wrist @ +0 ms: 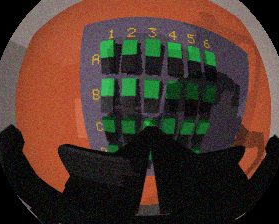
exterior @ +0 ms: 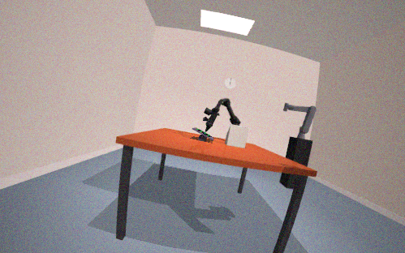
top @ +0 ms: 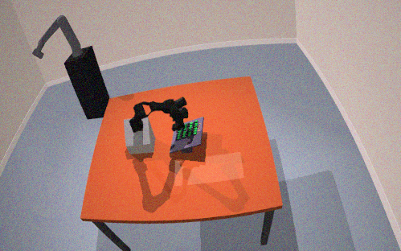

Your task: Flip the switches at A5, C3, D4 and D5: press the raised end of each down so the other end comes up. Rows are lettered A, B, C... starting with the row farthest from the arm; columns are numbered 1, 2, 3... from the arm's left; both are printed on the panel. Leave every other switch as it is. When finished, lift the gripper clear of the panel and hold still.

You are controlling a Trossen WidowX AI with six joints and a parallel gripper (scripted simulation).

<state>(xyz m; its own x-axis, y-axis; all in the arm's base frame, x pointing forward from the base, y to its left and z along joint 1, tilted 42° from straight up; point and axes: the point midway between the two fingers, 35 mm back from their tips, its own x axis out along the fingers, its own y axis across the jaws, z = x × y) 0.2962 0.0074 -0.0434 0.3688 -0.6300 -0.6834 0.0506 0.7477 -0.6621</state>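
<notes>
The switch panel (top: 179, 146) (wrist: 90, 75) is tilted, with lettered rows and numbered columns of green and black rocker switches. Switch A5 (wrist: 193, 54) shows its green part at the far side and black at the near side. Switch C3 (wrist: 148, 121) shows a little green just beyond the fingertips; its near part is hidden. Switches D4 and D5 are mostly or wholly hidden behind the fingers. My gripper (top: 175, 128) (exterior: 207, 130) (wrist: 150, 130) is shut and empty, its tips low over the near part of the panel around column 3. Whether they touch a switch I cannot tell.
The other switches stand close around on the same panel; the arm's shadow crosses row B at columns 4 to 6. A pale block (top: 141, 150) (exterior: 237, 136) stands under the arm's base on the orange table (top: 118, 193) (exterior: 160, 147). A second grey arm (top: 71, 36) (exterior: 308, 122) stands on a black pedestal beyond the table.
</notes>
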